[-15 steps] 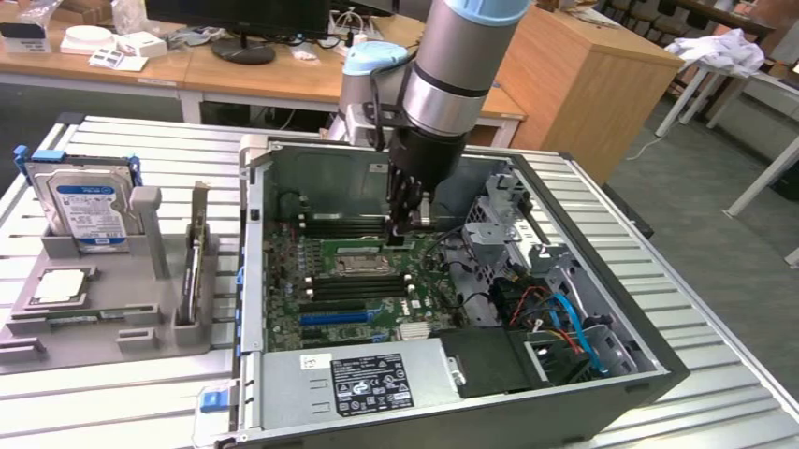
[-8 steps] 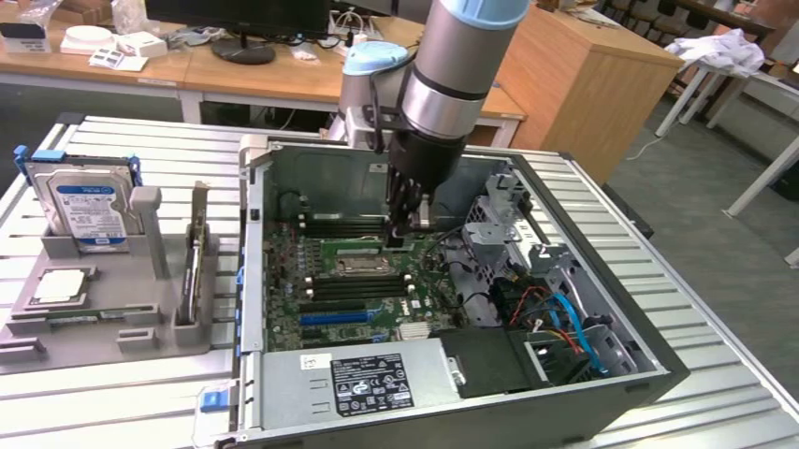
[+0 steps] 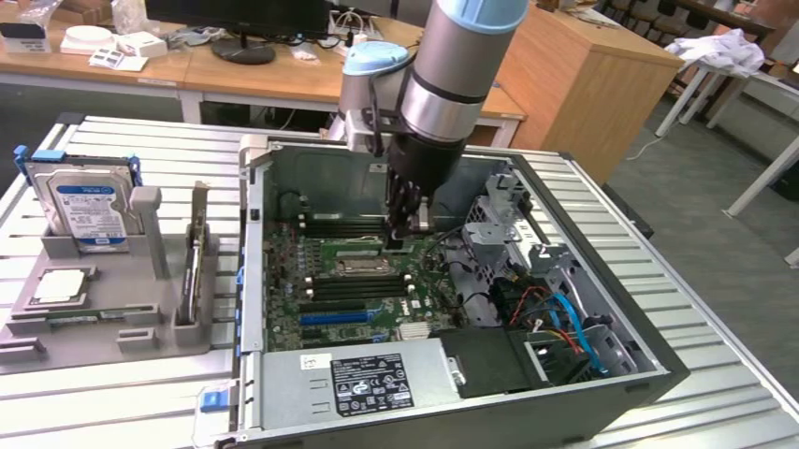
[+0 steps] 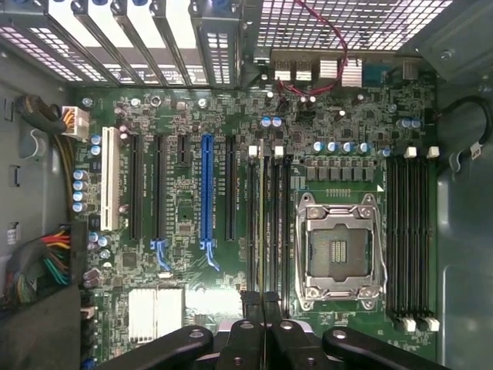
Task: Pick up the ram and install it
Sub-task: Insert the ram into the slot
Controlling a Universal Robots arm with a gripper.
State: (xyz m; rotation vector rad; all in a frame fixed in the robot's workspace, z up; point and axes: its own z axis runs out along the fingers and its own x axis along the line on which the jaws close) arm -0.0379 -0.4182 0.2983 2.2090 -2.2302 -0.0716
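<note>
gripper (image 3: 399,234) down inside the pc case (image 3: 624,383), middle of the exterior view, jaws pinched tight on the ram (image 4: 262,223), edge-on along the memory slots (image 4: 275,223) beside the cpu socket (image 4: 339,247)

Case (image 3: 649,369): on the bench (image 3: 112,412).
Hard drive (image 3: 88,201): beside the case, on the exterior view's left.
End effector (image 3: 402,234): inside the case, over the ram (image 4: 262,223).
Ram: in the gripper, over the motherboard (image 4: 185,208), beside the socket (image 4: 339,247).

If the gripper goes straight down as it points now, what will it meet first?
Most likely the memory slots beside the CPU socket, right under the ram held in the shut gripper. Depth is unclear; it may already touch.
</note>
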